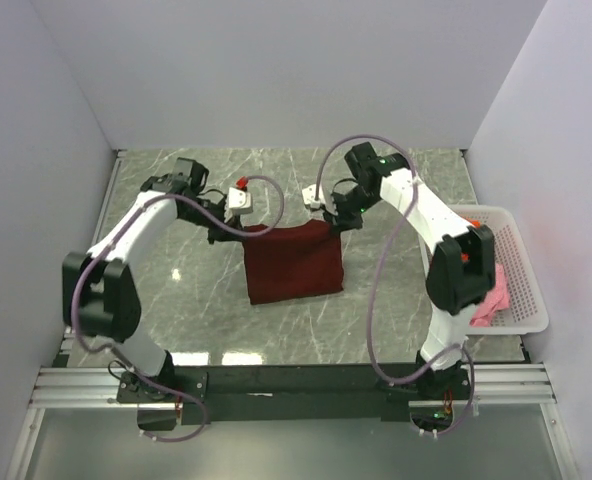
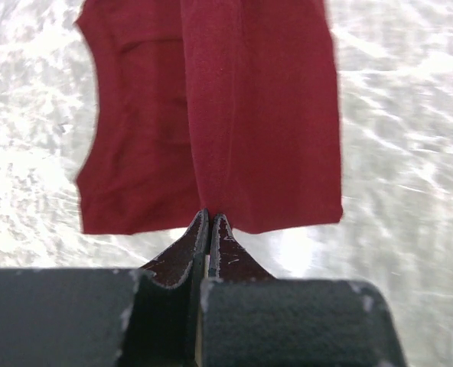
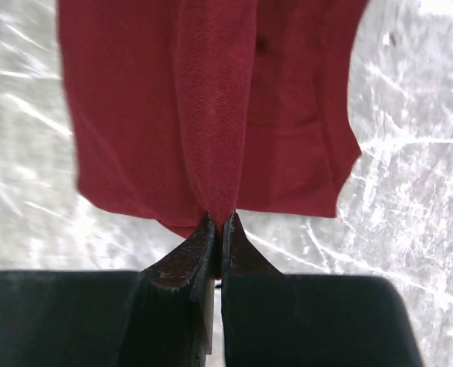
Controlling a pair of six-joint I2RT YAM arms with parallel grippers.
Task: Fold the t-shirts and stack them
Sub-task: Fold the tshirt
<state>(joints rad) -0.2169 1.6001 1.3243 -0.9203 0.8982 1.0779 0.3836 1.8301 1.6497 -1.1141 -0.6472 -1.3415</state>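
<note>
Two grippers are at work. The left gripper (image 2: 210,220) is pinched tight on one far corner of the single maroon shirt (image 1: 294,265), and the right gripper (image 3: 217,222) on the other. The shirt hangs over mid-table (image 1: 176,270). One pink shirt (image 1: 494,297) sits in the one white basket (image 1: 529,290) at the right.

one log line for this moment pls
left gripper: shut on maroon t-shirt | right gripper: shut on maroon t-shirt | pink t-shirt: in basket

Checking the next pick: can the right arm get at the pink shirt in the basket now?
Probably not yet: the right gripper is shut on the maroon shirt. Once released, likely yes; the pink shirt lies uncovered in the open basket beside that arm.
</note>
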